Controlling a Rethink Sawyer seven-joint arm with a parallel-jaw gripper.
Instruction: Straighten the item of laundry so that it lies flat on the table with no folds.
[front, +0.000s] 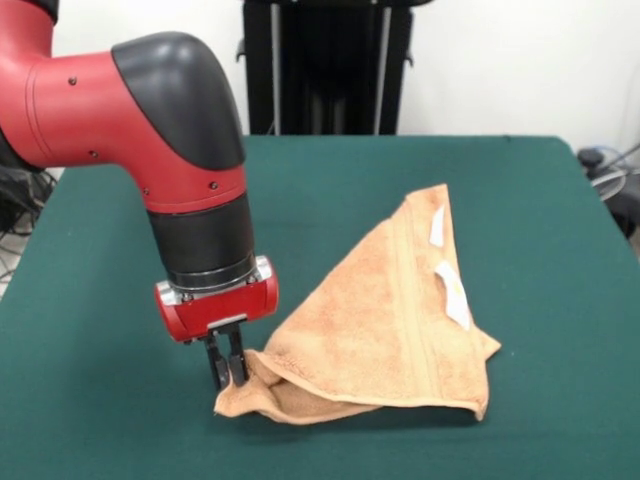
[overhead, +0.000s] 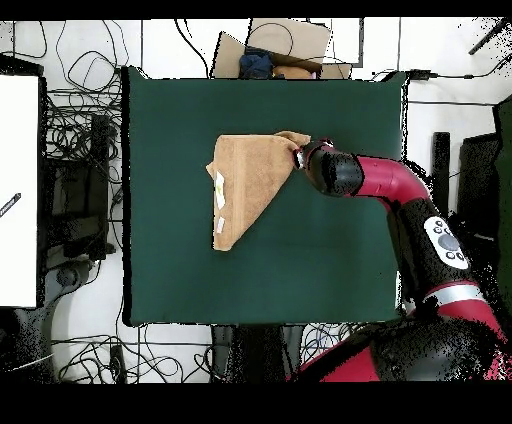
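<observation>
Gripper (front: 229, 368): two dark fingers drawn narrow together, pointing down at a slight tilt, tips pinching the raised corner of the towel (front: 385, 315) at its fold.

Wrist housing (front: 217, 302): red block above the fingers, under a black cylinder and a red-and-black arm (front: 130, 100) that enters from the picture's upper left in the front view.

Towel: peach-orange terry, folded over on itself into a rough triangle (not flat). One point reaches toward the table's far edge, by the pedestal; the wide folded side lies toward the table's near edge. A woven band runs along its length. Two small white tags (front: 452, 292) show on its upper layer.

Table (front: 110, 420): dark green cloth. In the overhead view the towel (overhead: 245, 183) sits around the table's middle, nearer the edge away from the robot's base.
</observation>
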